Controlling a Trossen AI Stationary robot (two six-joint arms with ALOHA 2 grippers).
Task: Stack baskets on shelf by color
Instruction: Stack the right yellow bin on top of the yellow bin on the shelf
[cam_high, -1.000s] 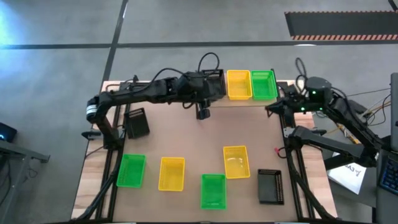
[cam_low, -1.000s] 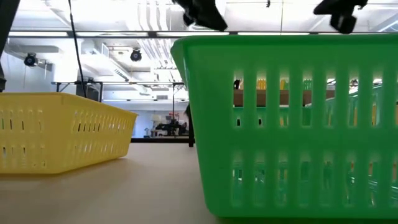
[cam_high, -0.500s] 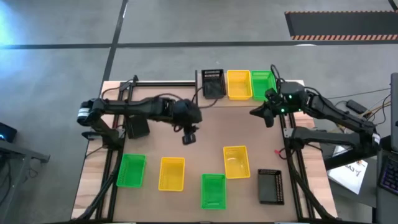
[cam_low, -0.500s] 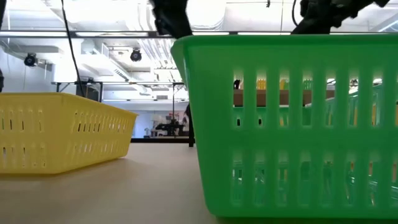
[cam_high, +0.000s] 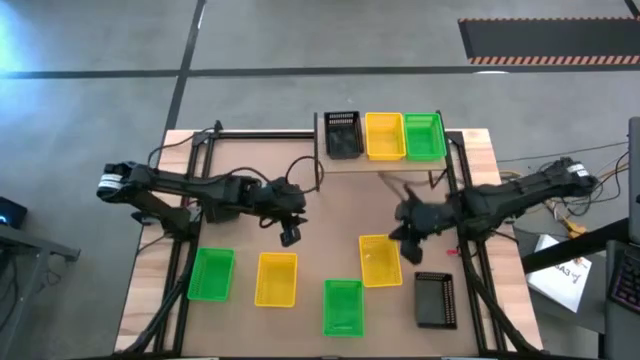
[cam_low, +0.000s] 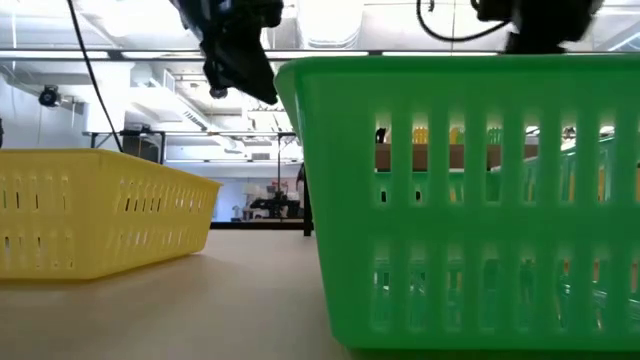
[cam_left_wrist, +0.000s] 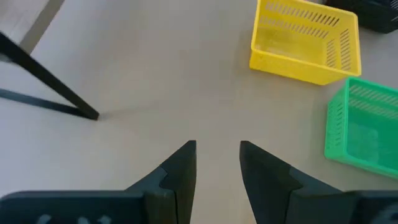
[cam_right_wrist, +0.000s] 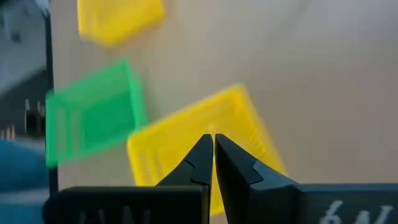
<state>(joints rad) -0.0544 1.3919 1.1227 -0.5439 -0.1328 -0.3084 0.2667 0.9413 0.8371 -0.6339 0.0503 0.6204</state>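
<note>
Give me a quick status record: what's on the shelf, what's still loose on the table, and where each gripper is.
shelf: black basket, yellow basket, green basket, side by side
loose on table: two green, two yellow, two black baskets
left gripper: above bare table, slightly open, empty
right gripper: shut, empty, at the yellow basket right of centre

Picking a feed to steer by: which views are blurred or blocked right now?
Right wrist view: motion-smeared; the yellow basket and green basket have soft edges. Low view: a green basket up close fills over half the frame, hiding the table behind. Left wrist view: sharp, with soft shadows on the tabletop. High view: evenly lit; the right arm is slightly blurred.
</note>
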